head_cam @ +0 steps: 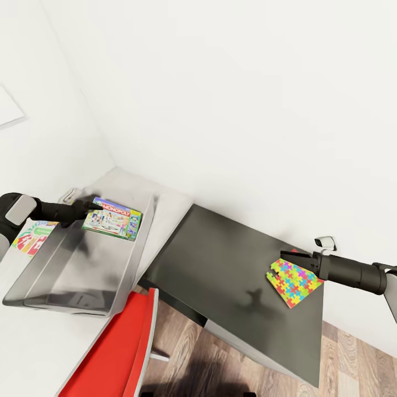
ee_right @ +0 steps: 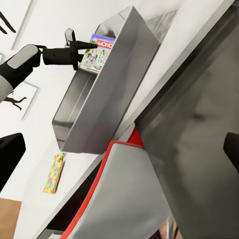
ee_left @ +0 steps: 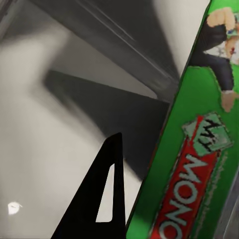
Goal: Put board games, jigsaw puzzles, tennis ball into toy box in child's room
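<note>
My left gripper (head_cam: pixel 90 209) is shut on one edge of a green Monopoly board game (head_cam: pixel 113 219) and holds it over the far end of the light grey toy box (head_cam: pixel 139 242). The left wrist view has one black finger (ee_left: pixel 107 199) beside the green game (ee_left: pixel 196 164). A jigsaw puzzle (head_cam: pixel 293 282) lies on the dark grey surface (head_cam: pixel 220 264) to the right. Just past its far edge is my right gripper (head_cam: pixel 285 257), its fingers (ee_right: pixel 232 149) spread wide and open. A second puzzle (head_cam: pixel 32 237) lies on the pale table (head_cam: pixel 27 347) left of the box.
A red chair (head_cam: pixel 113 347) stands close in front of the table and box. White walls meet in a corner behind the box. The wood floor (head_cam: pixel 358 364) lies at lower right. In the right wrist view are the toy box (ee_right: pixel 114 84) and the left arm (ee_right: pixel 55 54).
</note>
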